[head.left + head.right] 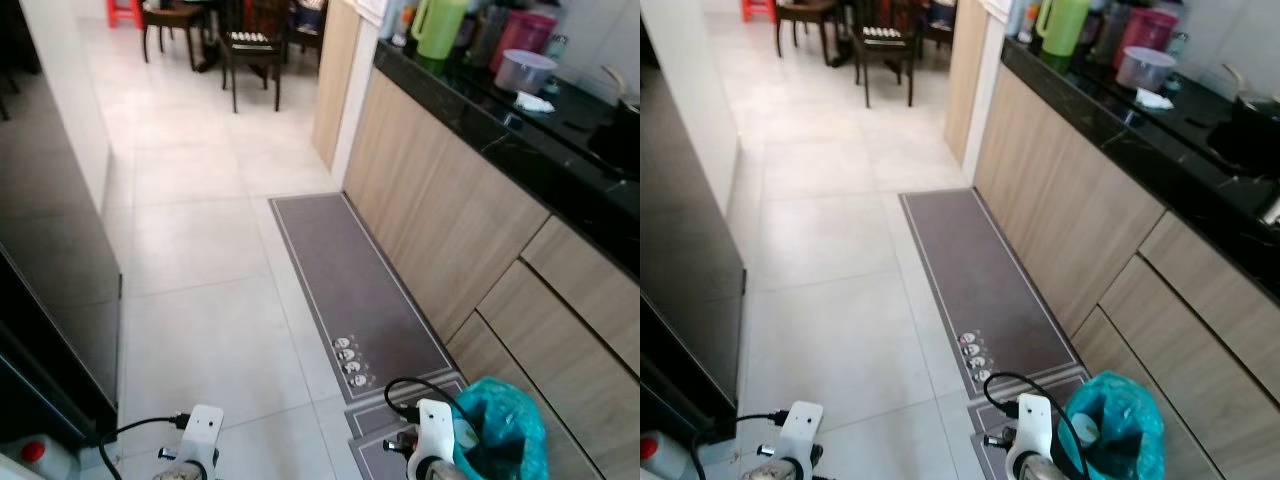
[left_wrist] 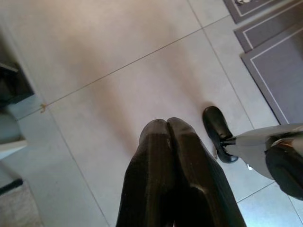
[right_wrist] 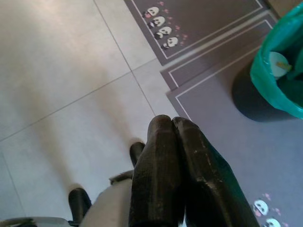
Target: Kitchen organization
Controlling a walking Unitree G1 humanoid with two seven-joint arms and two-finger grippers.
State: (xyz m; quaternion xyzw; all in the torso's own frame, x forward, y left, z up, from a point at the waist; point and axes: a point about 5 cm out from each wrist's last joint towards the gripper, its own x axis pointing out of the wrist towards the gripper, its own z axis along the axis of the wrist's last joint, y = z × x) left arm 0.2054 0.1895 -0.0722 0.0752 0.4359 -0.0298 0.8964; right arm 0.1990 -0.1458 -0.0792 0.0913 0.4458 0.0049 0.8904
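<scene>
The left gripper (image 2: pixel 166 124) and the right gripper (image 3: pixel 171 121) are hanging low over the pale tiled floor (image 1: pixel 210 300), each with its black fingers pressed together on nothing. Beside the right arm a bin lined with a teal bag (image 1: pixel 505 430) is standing on a grey mat (image 3: pixel 265 137) — just before the wooden cabinets (image 1: pixel 450 220). Along the black countertop (image 1: pixel 530 130) a green jug (image 1: pixel 438 28), a pink container (image 1: pixel 522 35) and a covered bowl (image 1: pixel 524 70) are sitting — well apart from both grippers.

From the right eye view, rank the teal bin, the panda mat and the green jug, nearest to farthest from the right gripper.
Right gripper hangs low.
1. Teal bin, beside it by the cabinets.
2. Panda mat, ahead on the floor.
3. Green jug, far on the counter.
</scene>
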